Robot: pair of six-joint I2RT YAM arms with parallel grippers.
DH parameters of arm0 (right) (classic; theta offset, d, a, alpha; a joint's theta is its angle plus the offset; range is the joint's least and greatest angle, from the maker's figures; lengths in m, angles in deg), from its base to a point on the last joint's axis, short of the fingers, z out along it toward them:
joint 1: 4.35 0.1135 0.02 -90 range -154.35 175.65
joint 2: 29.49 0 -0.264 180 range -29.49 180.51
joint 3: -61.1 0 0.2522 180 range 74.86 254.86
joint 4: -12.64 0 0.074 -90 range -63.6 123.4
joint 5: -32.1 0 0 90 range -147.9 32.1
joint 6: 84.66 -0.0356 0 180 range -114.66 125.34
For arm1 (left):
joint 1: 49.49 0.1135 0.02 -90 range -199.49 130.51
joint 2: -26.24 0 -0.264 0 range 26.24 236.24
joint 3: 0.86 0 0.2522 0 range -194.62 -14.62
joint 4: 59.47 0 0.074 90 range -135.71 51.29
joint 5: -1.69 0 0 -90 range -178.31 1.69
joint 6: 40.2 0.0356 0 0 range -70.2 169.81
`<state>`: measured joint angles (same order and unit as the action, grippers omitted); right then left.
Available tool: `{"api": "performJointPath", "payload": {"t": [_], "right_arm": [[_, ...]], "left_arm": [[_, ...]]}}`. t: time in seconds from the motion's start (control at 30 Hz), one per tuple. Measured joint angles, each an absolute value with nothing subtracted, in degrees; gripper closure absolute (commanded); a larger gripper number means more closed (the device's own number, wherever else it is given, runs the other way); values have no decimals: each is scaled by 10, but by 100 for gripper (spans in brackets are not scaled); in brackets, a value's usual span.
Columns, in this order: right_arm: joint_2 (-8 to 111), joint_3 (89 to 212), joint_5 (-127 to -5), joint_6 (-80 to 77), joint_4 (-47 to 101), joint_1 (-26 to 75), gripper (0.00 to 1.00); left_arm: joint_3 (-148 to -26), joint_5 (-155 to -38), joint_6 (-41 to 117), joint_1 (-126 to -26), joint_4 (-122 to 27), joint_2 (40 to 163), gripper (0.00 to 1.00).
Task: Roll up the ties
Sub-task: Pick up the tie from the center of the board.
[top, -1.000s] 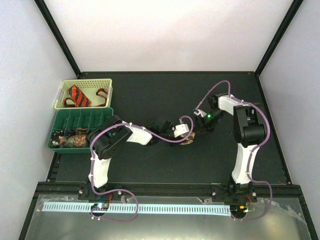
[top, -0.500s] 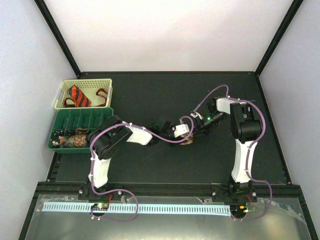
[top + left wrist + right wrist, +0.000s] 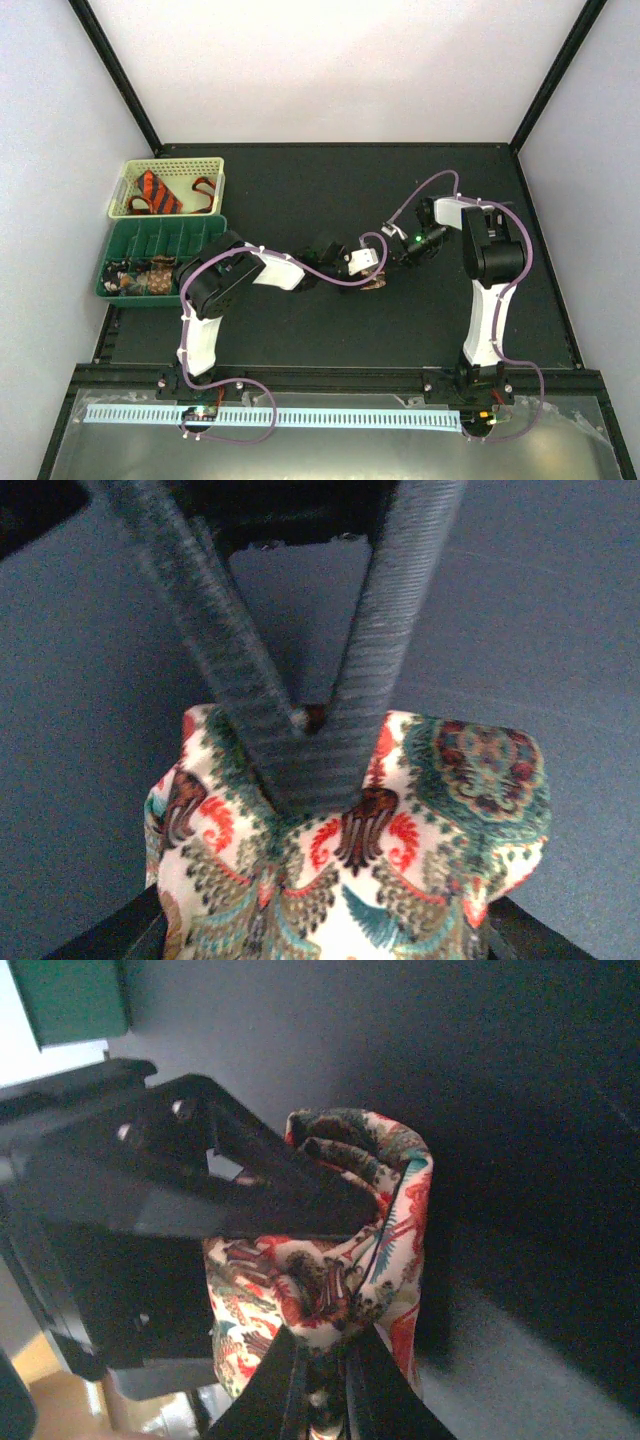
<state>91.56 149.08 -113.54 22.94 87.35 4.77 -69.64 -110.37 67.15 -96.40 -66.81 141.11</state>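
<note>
A rolled tie [image 3: 378, 285] with a brown, green and red pattern sits mid-table. My left gripper [image 3: 371, 277] comes at it from the left. In the left wrist view the right gripper's two ribbed fingers [image 3: 365, 680] meet in a V on top of the tie's coil [image 3: 450, 810], and the left gripper [image 3: 308, 778] is shut on it. My right gripper [image 3: 394, 262] reaches in from the right. In the right wrist view the right gripper [image 3: 322, 1375] pinches a fold of the tie [image 3: 390, 1190] from below. An orange tie with black stripes [image 3: 158, 191] lies in the yellow basket [image 3: 215, 170].
A green divided tray [image 3: 170, 238] stands at the left edge below the basket, with small patterned coils [image 3: 140, 281] in its front compartments. Purple cables [image 3: 430, 185] loop above both arms. Black frame posts border the table.
My right gripper has moved left and down to the rolled tie and has shut on its fabric. The left arm and its grip on the tie have stayed as they were.
</note>
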Motion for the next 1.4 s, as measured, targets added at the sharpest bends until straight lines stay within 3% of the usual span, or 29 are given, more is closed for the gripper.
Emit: {"api": "performJointPath", "payload": {"t": [0.2, 0.53, 0.7, 0.77, 0.93, 1.0, 1.03, 1.13, 1.17, 1.4], "right_arm": [[906, 1483, -1134, 219, 862, 49, 99], [896, 1464, -1137, 217, 849, 49, 99], [895, 1461, -1140, 213, 845, 49, 99], [894, 1460, -1140, 213, 843, 49, 99], [889, 1458, -1140, 213, 833, 49, 99], [887, 1458, -1143, 211, 832, 49, 99], [886, 1458, -1146, 209, 833, 49, 99], [884, 1453, -1154, 200, 833, 60, 99], [883, 1451, -1155, 198, 831, 63, 99], [841, 1431, -1160, 170, 796, 52, 99]], "left_arm": [[-681, -1102, 664, -964, -673, 1408, 2], [-647, -1107, 665, -956, -680, 1383, 1], [-691, -1110, 669, -955, -682, 1424, 1], [-717, -1111, 669, -955, -682, 1443, 9], [-723, -1121, 679, -956, -683, 1448, 55], [-710, -1123, 684, -957, -694, 1443, 63], [-702, -1123, 689, -957, -701, 1439, 58], [-678, -1123, 694, -957, -705, 1420, 7], [-672, -1123, 692, -957, -700, 1413, 2], [-653, -1116, 642, -928, -594, 1316, 1]]}}
